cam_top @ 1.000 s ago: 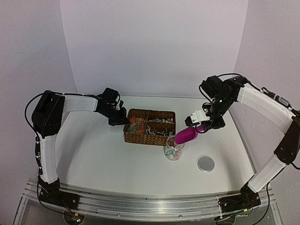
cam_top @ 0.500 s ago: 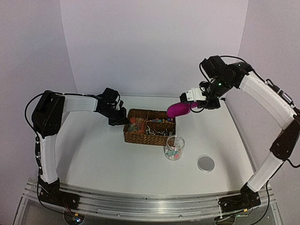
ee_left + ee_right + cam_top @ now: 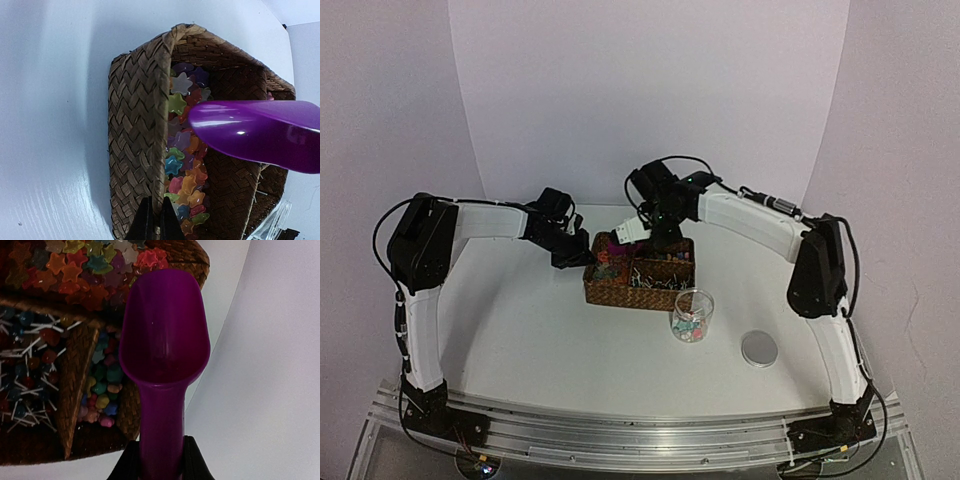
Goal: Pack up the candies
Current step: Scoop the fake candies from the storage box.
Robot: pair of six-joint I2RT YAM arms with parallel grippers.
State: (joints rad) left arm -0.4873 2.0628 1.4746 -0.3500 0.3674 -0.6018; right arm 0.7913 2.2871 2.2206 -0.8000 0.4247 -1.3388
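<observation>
My right gripper (image 3: 626,234) is shut on the handle of the magenta scoop (image 3: 612,242), which hangs empty (image 3: 165,335) over the left end of the wicker basket (image 3: 638,298). Under its bowl lie star-shaped sweets (image 3: 85,265). Small rounded candies (image 3: 102,385) fill a back compartment. More candies (image 3: 691,327) sit in the glass jar (image 3: 692,303) in front of the basket. My left gripper (image 3: 582,258) is shut on the basket's left rim (image 3: 150,150), its own jaws (image 3: 155,224) pinching the weave. The right gripper's jaws (image 3: 161,461) clamp the handle.
Lollipops with white sticks (image 3: 25,350) fill the basket's front right compartment. A round metal lid (image 3: 759,348) lies on the white table to the right of the jar. White walls stand close behind and at both sides.
</observation>
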